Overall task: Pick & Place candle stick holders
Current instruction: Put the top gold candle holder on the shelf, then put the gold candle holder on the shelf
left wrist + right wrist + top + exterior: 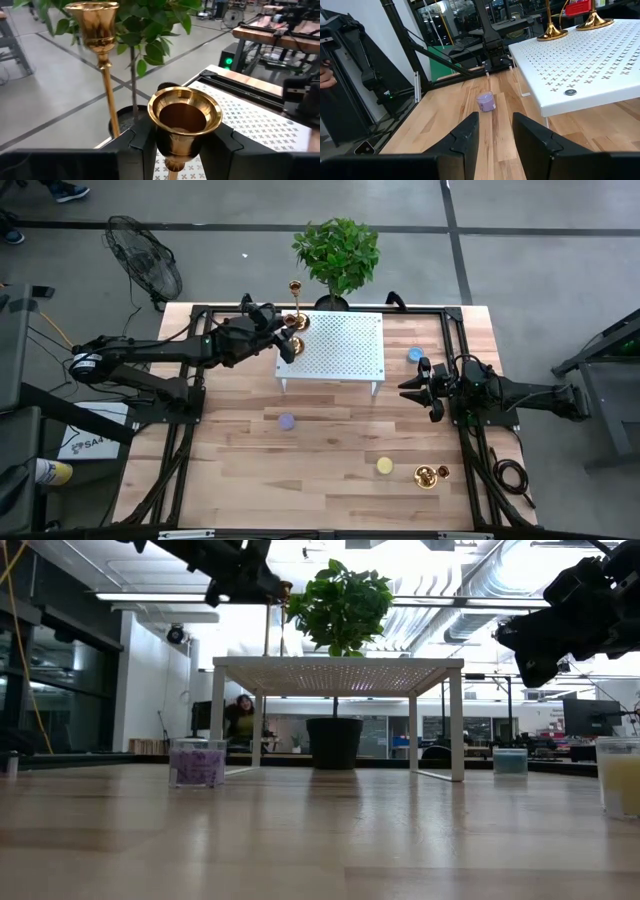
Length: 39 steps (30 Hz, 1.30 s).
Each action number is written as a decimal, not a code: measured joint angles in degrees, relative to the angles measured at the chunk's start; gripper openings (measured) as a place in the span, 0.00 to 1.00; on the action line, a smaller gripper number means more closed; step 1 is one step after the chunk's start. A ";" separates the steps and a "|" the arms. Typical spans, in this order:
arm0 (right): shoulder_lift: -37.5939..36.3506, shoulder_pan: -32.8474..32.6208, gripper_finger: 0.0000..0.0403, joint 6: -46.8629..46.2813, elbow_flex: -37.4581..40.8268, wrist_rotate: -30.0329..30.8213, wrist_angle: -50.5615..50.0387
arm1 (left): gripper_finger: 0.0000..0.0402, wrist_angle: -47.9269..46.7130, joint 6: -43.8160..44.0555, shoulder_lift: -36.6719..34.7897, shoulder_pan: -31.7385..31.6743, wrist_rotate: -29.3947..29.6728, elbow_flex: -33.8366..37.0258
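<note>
left tool [182,145] grips candle holder [184,120] (at white stand [340,345] corner edge).

We see parted right gripper [496,135] fingers, purple candle [486,101] on wooden table [450,120], two brass holder bases [552,34] on white perforated stand [580,65].

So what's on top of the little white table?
Two gold candle stick holders stand near one corner of the white table. The left gripper is around one's cup. Its arm covers some of that corner from above.
</note>
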<state>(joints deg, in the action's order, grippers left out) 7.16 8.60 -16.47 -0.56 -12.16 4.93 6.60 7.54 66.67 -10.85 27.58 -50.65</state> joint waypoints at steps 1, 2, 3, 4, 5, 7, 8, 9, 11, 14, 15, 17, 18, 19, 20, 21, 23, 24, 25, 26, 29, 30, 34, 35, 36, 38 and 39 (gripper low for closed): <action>0.01 -0.02 0.28 -0.01 -0.01 0.01 0.01 | 0.29 0.10 -0.18 0.00 0.00 -0.17 0.00; 0.00 -0.01 0.28 -0.01 0.00 0.02 0.02 | 0.30 0.10 -0.23 0.00 0.00 -0.19 0.00; 0.00 -0.01 0.28 -0.02 0.00 0.01 0.01 | 0.31 0.10 -0.23 0.00 0.00 -0.19 0.00; 0.00 0.00 0.28 -0.01 -0.01 0.02 0.02 | 0.33 0.10 -0.23 0.00 0.00 -0.19 0.00; 0.00 -0.01 0.28 -0.01 0.00 0.01 0.00 | 0.36 0.10 -0.23 0.00 0.00 -0.18 0.00; 0.00 -0.02 0.28 0.00 0.00 0.01 0.01 | 0.42 0.12 -0.23 0.00 0.00 -0.20 0.00; 0.00 -0.01 0.28 -0.01 -0.02 0.02 0.01 | 0.46 0.12 -0.23 0.00 0.00 -0.19 0.00; 0.00 -0.01 0.28 -0.01 -0.01 0.02 0.01 | 0.50 0.18 -0.23 0.00 0.00 -0.19 0.00; 0.00 -0.01 0.28 0.00 0.00 0.00 0.02 | 0.57 0.78 -0.25 -0.05 0.00 -0.20 0.00; 0.01 0.00 0.28 0.00 0.00 0.01 0.01 | 0.66 1.45 -1.03 -0.70 0.00 -0.20 0.02; 0.00 -0.02 0.28 0.00 -0.02 0.00 0.02 | 0.68 1.53 -1.48 -1.09 0.00 -0.20 0.02; 0.00 0.00 0.28 -0.02 0.00 0.02 0.02 | 0.71 0.89 -1.74 -1.97 0.00 -0.20 0.02; 0.00 -0.01 0.28 0.00 0.00 0.02 0.02 | 0.72 0.73 -1.73 -2.46 0.01 -0.20 0.02; 0.01 0.00 0.28 -0.01 -0.01 0.02 0.02 | 0.72 0.11 -1.73 -3.06 0.10 -0.22 0.02; 0.00 0.00 0.28 -0.01 0.00 0.00 0.02 | 0.72 -0.79 -1.73 -3.78 0.29 -0.18 0.02; 0.00 -0.01 0.28 0.00 0.00 0.00 0.02 | 0.72 -1.67 -1.75 -4.51 0.52 -0.07 0.02; 0.00 0.00 0.28 0.00 0.00 0.02 0.00 | 0.73 -3.83 -1.76 -6.08 1.04 -0.07 0.02; 0.00 -0.02 0.28 -0.02 -0.02 0.02 0.02 | 0.73 -5.44 -1.74 -6.96 1.29 -0.05 0.02; 0.00 -0.01 0.28 -0.01 0.00 0.02 0.00 | 0.73 -6.86 -1.64 -7.79 1.71 -0.05 0.04; 0.00 -0.01 0.28 0.00 -0.01 0.01 0.01 | 0.73 -8.03 -1.37 -8.53 2.26 -0.03 0.04; 0.00 0.00 0.28 0.00 -0.02 0.00 0.00 | 0.73 -11.62 -1.27 -10.52 4.04 0.50 0.04; 0.00 -0.02 0.28 -0.01 -0.01 0.01 0.02 | 0.73 -12.96 -1.11 -11.14 4.80 1.44 0.04; 0.00 0.00 0.28 0.00 -0.01 0.00 0.02 | 0.73 -18.16 -0.27 -13.23 8.02 5.74 0.04; 0.00 0.00 0.28 -0.01 -0.01 0.00 0.01 | 0.73 -19.48 -0.03 -13.73 8.75 6.47 0.04; 0.00 -0.01 0.28 0.00 0.00 0.00 0.02 | 0.73 -20.49 0.29 -14.15 9.49 7.13 0.04; 0.00 -0.02 0.28 0.00 0.00 0.02 0.00 | 0.73 -22.00 1.30 -14.91 11.11 8.12 0.34; 0.00 -0.02 0.28 0.00 0.00 0.02 0.00 | 0.73 -22.02 1.62 -15.39 11.94 8.76 0.99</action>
<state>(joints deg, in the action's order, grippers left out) 7.16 8.58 -16.47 -0.56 -12.14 4.93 -15.42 9.16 51.29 1.08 36.34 -49.67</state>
